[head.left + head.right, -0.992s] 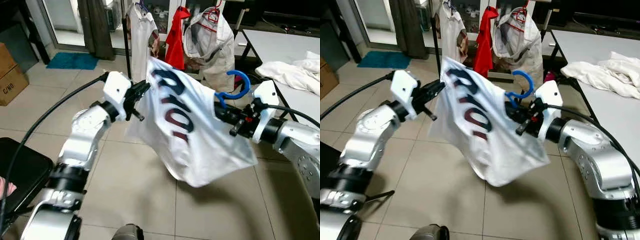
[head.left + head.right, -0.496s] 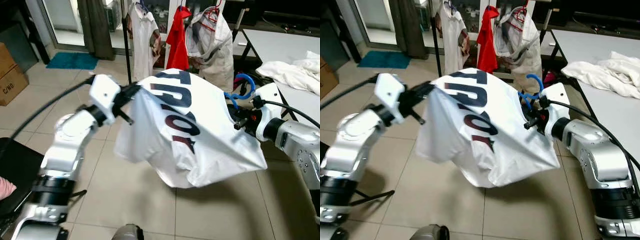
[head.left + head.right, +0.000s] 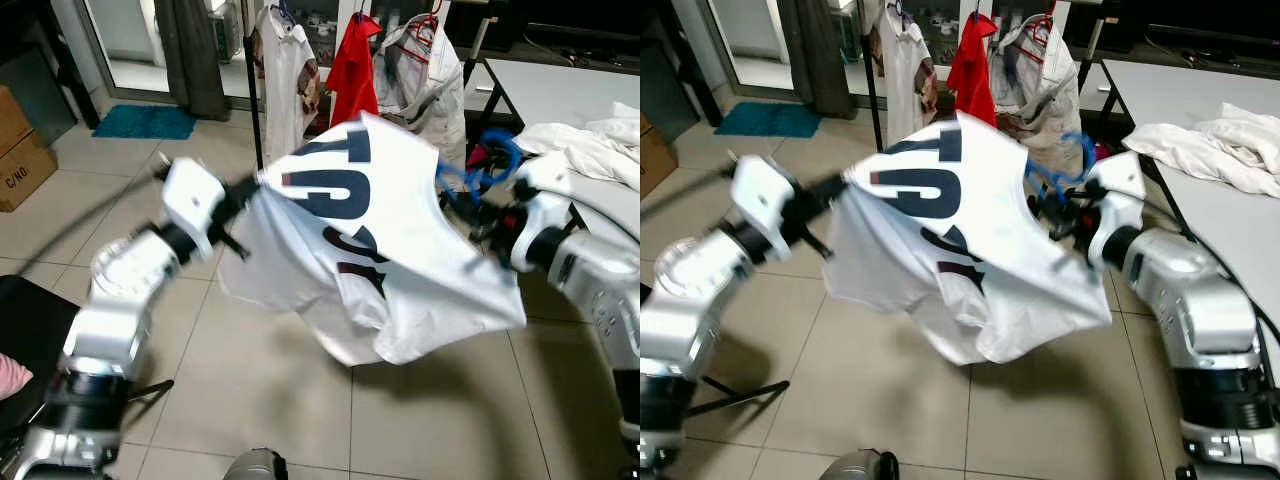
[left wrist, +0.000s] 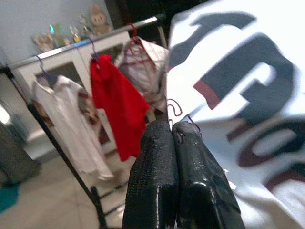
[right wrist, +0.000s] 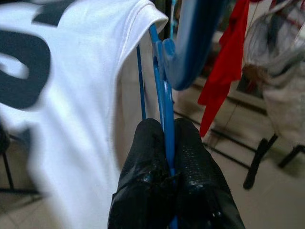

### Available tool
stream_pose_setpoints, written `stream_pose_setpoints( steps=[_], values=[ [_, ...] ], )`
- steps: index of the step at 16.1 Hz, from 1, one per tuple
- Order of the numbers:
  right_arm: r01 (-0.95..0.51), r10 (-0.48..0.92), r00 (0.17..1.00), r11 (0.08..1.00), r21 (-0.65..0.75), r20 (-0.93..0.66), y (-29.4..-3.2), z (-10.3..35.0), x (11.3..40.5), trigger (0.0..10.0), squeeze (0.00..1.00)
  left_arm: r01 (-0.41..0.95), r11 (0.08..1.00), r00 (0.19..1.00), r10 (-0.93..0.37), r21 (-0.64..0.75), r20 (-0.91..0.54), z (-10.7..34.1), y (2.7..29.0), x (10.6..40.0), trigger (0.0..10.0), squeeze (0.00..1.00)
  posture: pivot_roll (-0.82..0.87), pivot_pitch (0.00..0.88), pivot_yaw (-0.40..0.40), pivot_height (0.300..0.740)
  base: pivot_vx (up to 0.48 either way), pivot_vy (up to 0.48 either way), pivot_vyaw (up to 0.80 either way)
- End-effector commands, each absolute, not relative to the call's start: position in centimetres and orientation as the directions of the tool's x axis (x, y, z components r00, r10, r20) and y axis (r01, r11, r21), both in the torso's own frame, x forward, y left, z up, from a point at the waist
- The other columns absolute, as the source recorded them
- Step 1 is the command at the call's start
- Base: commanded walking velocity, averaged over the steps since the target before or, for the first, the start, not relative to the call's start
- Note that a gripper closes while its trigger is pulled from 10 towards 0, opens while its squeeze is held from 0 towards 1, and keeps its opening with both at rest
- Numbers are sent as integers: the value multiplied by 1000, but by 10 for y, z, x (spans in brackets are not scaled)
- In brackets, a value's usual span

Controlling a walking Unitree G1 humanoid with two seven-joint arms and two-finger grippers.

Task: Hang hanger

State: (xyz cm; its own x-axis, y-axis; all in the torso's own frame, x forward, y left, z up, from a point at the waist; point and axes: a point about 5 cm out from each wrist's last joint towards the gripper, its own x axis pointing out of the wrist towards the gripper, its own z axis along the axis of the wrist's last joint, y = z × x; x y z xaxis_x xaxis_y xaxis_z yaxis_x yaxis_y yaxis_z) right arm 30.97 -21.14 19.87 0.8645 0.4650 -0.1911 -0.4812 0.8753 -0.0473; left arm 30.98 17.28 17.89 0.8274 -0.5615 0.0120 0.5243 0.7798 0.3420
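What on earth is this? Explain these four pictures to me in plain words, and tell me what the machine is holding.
This is a humanoid robot with two silver arms. Two pictures come from its head camera, looking down at its own arms; the other two come from cameras on its wrists, looking along the black fingers. The right claw is shut on a blue hanger that carries a white T-shirt with dark lettering. The left claw is shut, pinching the shirt's other side, so the shirt hangs spread between the arms. Behind stands a clothes rack with a red garment and pale garments. More white cloth lies on a table to the robot's right.
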Motion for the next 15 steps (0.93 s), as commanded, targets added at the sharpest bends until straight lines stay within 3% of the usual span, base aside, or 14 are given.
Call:
stream_pose_setpoints(
  steps=[1,4,10,11,12,14,15],
  values=[
    [-451,443,888,892,-43,-125,-217,212,311,10000,0,548,759,806,-591,352,17,180,162,306,0,0,48,0,3,740,0,0,0],
    [-455,452,888,890,-18,-83,-214,218,313,10000,0,603,720,772,-635,342,-26,163,143,299,0,0,46,0,-1,740,0,0,0],
    [-479,478,876,878,-1,-65,-208,219,312,10000,0,578,718,794,-605,388,-61,159,148,302,0,0,47,0,2,740,0,0,0],
    [-482,481,874,876,-6,-66,-208,219,311,10000,0,551,735,814,-578,395,-58,160,152,304,7059,0,47,0,2,740,0,0,0],
    [-483,482,874,875,-7,-67,-208,219,311,10000,0,521,747,833,-550,413,-57,161,157,307,10000,0,47,0,3,740,0,0,0],
    [-487,484,872,874,-15,-73,-208,218,311,10000,0,535,749,826,-562,391,-54,163,159,307,10000,0,48,0,3,740,0,0,0],
    [-491,489,869,871,-18,-75,-208,218,311,10000,0,548,761,819,-572,347,-40,164,159,306,10000,1000,47,0,4,740,0,0,0]
  ],
)
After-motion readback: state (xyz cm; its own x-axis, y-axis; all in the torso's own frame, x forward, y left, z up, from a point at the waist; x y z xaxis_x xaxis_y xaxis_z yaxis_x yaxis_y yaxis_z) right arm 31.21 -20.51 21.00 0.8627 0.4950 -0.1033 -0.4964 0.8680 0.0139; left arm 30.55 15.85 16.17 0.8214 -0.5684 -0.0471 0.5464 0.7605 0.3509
